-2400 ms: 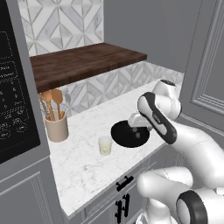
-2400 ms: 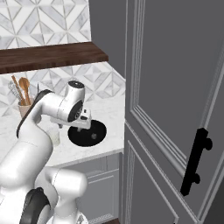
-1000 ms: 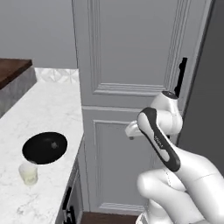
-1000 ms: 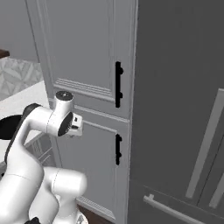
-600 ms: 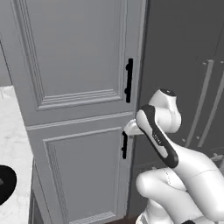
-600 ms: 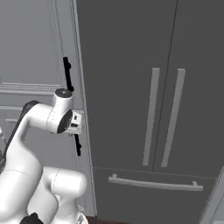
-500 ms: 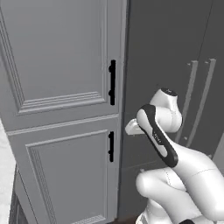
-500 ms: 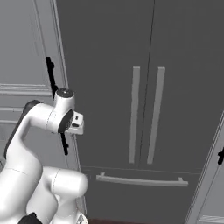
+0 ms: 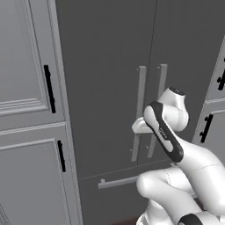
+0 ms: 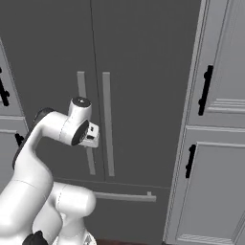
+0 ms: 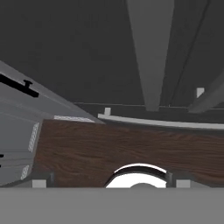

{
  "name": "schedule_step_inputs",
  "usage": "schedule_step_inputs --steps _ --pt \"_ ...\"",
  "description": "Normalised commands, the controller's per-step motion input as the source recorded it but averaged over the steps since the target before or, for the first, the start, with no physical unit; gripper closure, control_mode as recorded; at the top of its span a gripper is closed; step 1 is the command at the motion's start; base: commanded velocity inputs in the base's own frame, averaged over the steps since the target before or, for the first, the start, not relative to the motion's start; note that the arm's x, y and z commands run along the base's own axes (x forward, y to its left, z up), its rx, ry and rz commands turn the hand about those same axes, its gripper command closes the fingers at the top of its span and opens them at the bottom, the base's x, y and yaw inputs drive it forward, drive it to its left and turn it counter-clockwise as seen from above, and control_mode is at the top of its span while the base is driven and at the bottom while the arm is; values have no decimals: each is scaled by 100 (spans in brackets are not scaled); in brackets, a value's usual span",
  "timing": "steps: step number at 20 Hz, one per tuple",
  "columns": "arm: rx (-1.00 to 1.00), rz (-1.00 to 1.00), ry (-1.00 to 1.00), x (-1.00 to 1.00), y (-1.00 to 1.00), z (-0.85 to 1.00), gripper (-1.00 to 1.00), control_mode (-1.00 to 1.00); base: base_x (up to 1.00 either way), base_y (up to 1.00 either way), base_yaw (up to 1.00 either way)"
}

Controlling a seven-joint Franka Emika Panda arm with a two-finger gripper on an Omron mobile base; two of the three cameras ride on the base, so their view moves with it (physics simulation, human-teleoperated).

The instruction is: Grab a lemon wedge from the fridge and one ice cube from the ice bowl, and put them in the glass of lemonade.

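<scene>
The tall dark grey double-door fridge (image 9: 110,79) stands shut, two long light grey vertical handles (image 10: 106,124) at its middle seam and a horizontal drawer handle (image 10: 125,196) below. Grey panelled cabinets (image 9: 26,110) with black handles flank it. The pincer (image 10: 92,136), fingers spread and empty, hangs before the fridge handles.
</scene>
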Motion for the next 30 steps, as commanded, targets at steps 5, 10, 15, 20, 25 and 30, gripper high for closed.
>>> schedule_step_inputs --steps 5,10,15,20,25,30 --pt "0 0 0 0 0 0 -100 100 -34 -45 19" --pt "0 0 0 0 0 0 -100 100 -51 -59 3" --pt "0 0 0 0 0 0 -100 100 -52 -6 -6" --pt "0 0 0 0 0 0 -100 100 -11 21 -12" --pt "0 0 0 0 0 0 -100 100 -23 26 -7" --pt "0 0 0 0 0 0 -100 100 0 0 -1"
